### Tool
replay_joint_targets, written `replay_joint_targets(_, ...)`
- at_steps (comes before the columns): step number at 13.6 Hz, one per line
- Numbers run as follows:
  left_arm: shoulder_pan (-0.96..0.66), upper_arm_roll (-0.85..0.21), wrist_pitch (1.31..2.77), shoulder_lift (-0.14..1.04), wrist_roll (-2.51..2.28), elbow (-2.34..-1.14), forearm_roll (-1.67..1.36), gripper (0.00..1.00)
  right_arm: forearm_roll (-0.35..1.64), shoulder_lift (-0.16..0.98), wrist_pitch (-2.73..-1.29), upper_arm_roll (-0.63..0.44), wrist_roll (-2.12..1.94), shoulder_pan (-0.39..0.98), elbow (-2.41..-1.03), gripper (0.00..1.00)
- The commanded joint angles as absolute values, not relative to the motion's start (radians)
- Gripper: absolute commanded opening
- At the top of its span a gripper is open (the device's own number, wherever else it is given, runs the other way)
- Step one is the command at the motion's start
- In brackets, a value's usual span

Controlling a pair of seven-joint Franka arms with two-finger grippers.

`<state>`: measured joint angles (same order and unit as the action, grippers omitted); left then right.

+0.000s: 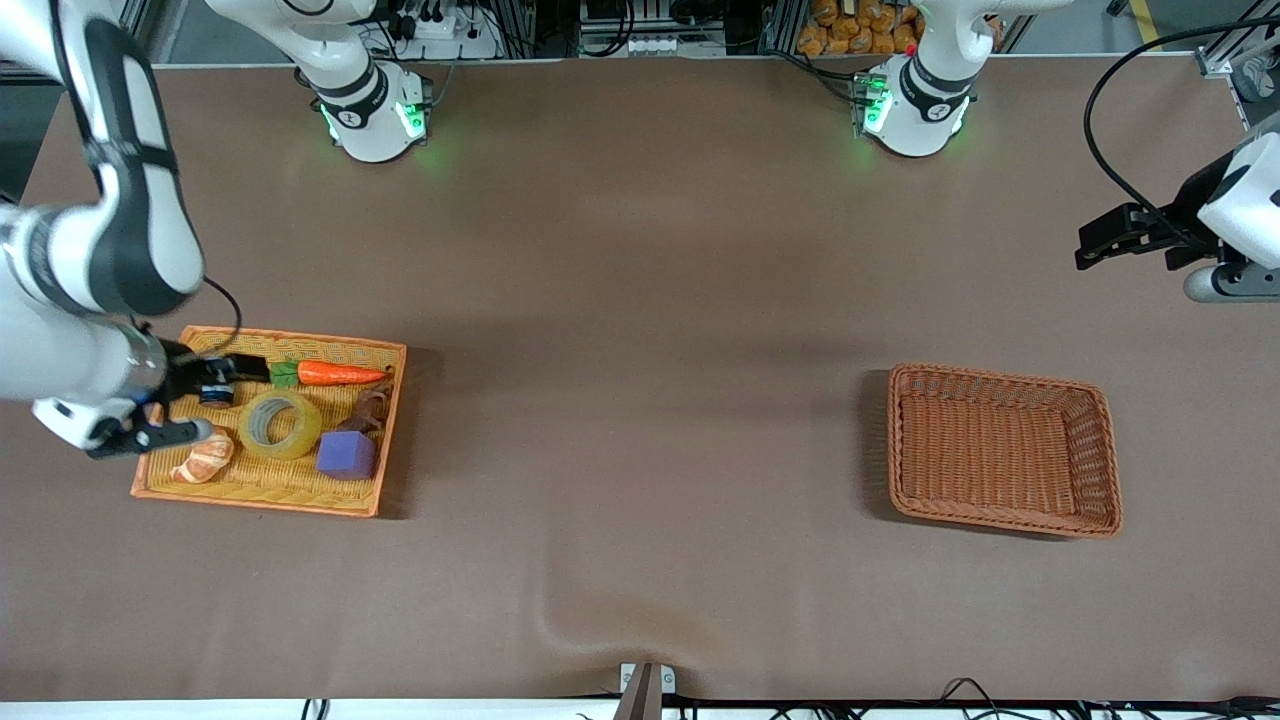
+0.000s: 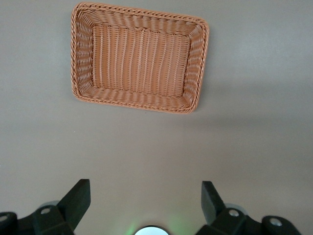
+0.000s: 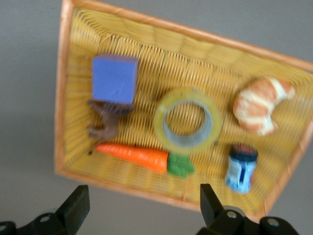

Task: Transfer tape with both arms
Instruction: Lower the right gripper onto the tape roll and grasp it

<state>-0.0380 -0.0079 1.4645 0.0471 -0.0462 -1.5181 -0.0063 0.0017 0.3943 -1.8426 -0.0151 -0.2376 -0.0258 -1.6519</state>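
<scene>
the tape (image 1: 279, 424) lies flat in the yellow tray (image 1: 300, 500) at the right arm's end of the surface (image 1: 640, 300), hole upward, with the croissant (image 1: 204, 459) and the purple cube (image 1: 347, 455) beside it, both a little nearer the front camera, and the carrot (image 1: 340, 374) farther from that camera; a brown toy figure (image 1: 370, 408) lies between carrot and cube, and a small blue can (image 1: 216, 387) sits by the tray's edge. the right gripper (image 1: 190, 400) hangs over the tray's end, just beside the tape and not touching it, its jaws spread wide in the right wrist view with nothing between them. this looks like the approach before the first pick: the roll is not yet grasped. the next move calls for centring the jaws over one wall of the ring, one finger going into the core and one outside, then descending without nudging the croissant or can. the left gripper (image 1: 1110, 240) waits high over the bare surface at the left arm's end, jaws open and empty, with the brown wicker basket (image 1: 1000, 520) below it in view, likely the drop place after a handover.
</scene>
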Motion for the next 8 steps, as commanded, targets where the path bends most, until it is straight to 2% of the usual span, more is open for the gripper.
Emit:
replay_joint_targets(1,-0.026,-0.018,1.465,0.018,-0.06,-1.54,0.012,1.0,-0.018,0.471,-1.903,-0.021,-0.303,-0.041,-1.624,1.0)
replay_joint_targets(4,-0.026,-0.018,1.45,-0.015,-0.06,-1.569,0.012,1.0,-0.008,0.575,-2.015,-0.021,-0.423,-0.127,-1.626,1.0)
replay_joint_targets(8,-0.026,-0.018,1.454,-0.014,-0.06,-1.56,0.04,1.0,-0.008,0.64,-2.036,-0.021,-0.456,-0.141,-1.628,1.0)
